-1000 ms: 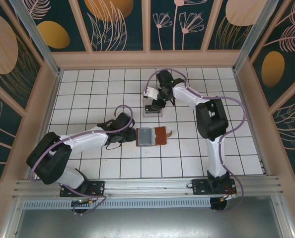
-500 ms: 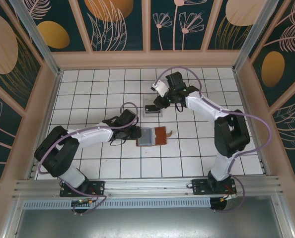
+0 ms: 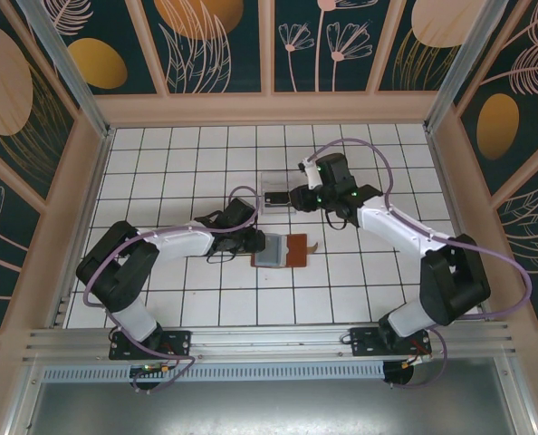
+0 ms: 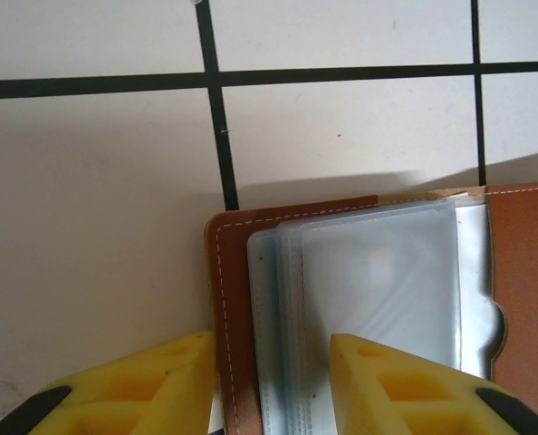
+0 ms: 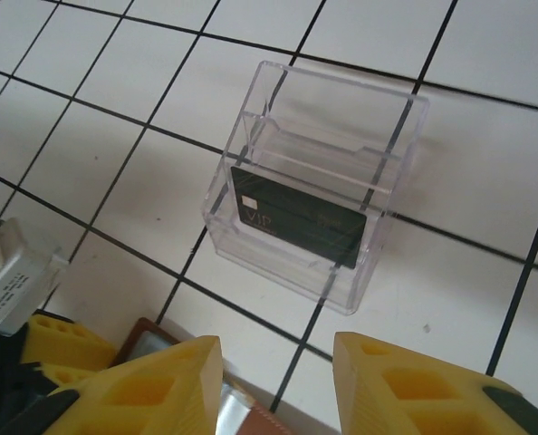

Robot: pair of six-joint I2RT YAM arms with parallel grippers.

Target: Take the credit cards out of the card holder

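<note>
One dark card in clear stand

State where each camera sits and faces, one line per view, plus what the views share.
Top external: above and behind the bases, looking down on the tiled table; both arms in full.
Left wrist: on the left arm, looking down at the open card holder; left gripper at the bottom.
Right wrist: on the right arm, looking down at the clear stand holding a dark card; right gripper below.
Shared: all three show the card holder.

Brown card holder lies open flat, clear plastic sleeves stacked inside.
</note>
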